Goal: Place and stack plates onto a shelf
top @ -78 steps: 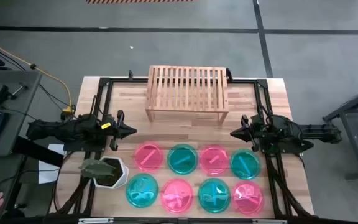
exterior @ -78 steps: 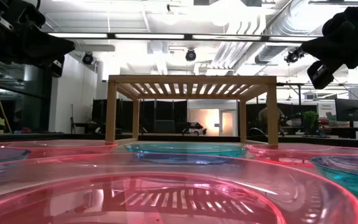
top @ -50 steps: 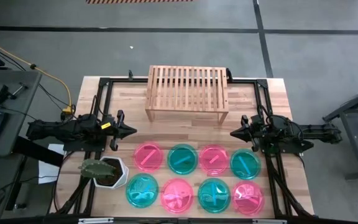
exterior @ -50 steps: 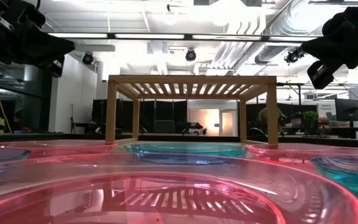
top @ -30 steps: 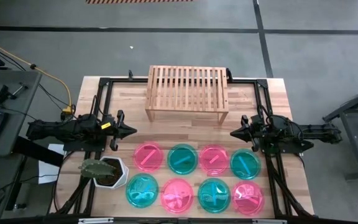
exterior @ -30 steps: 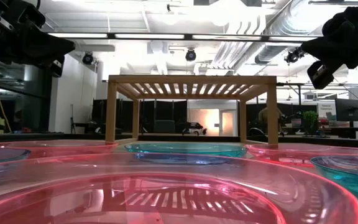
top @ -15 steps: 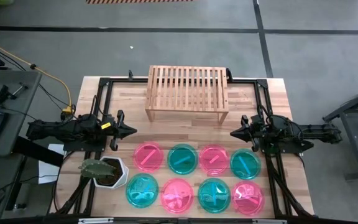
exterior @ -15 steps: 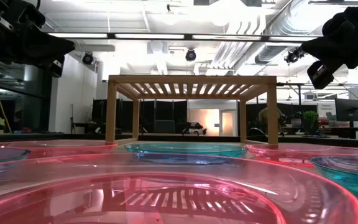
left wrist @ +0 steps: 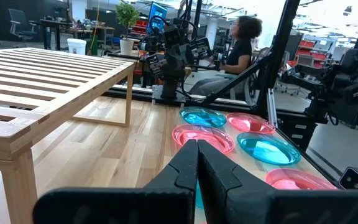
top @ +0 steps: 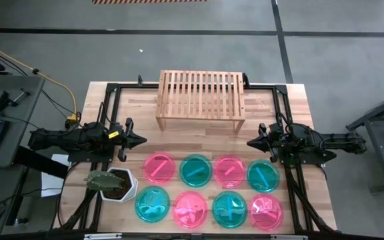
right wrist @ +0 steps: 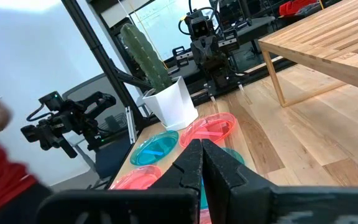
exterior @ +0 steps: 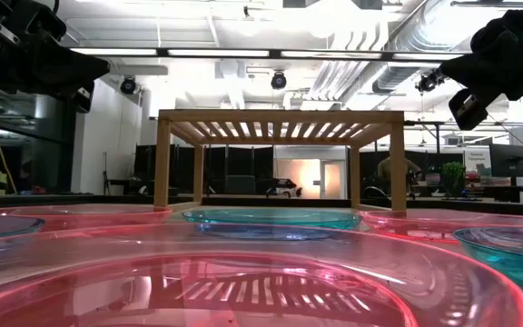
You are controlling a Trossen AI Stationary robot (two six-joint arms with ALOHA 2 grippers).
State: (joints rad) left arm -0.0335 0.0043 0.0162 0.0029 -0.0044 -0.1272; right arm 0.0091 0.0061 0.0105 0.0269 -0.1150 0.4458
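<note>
Nothing on the table has moved since the earlier frames — only the screen glow and a hand at the desk to the left have changed, so the task has not begun.

Nearest the front edge, the eight plates (top: 209, 189) lie in two rows of four, pink and teal alternating, with a white hexagonal plant pot (top: 121, 185) just beside the front row's left end. Behind them the left gripper (top: 141, 140) and the right gripper (top: 251, 142) hover level above the bare wood at either side, tips facing inward, each with its jaws pressed together on nothing (both wrist views show the fingers meeting). Farthest back stands the slatted wooden shelf (top: 200, 99), its top apparently bare, though the low view shows only its underside. Every plate is still to be lifted.
</note>
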